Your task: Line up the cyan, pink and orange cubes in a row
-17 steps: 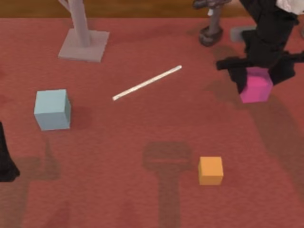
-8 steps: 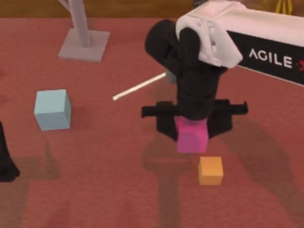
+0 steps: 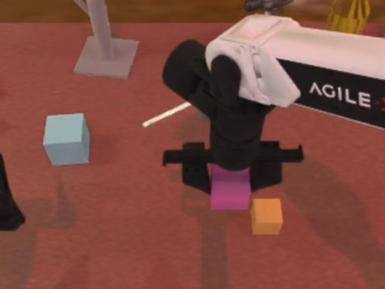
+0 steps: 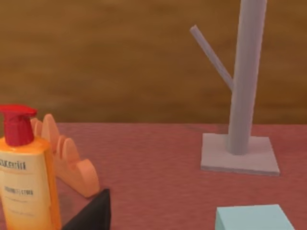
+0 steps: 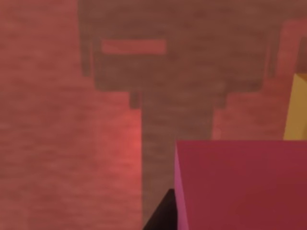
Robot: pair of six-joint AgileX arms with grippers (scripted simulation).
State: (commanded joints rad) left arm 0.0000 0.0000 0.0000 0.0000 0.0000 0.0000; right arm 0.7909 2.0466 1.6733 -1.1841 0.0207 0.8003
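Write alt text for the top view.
The right gripper holds the pink cube low over the red table, just left of the orange cube. The cyan cube sits far left, with the left arm parked at the left edge.

Top view looks straight down; wrist views sit low, sharing the table (image 3: 120, 241).

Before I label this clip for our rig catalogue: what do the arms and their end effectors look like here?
The right arm has a white shell over a black link bearing white "AGILE" lettering and a small red mark. Its wrist is rounded and black, ending in a black right end effector with a wide crossbar and two blocky fingers. Of the left arm, only a plain black part shows at the table's left edge. No cables are visible.
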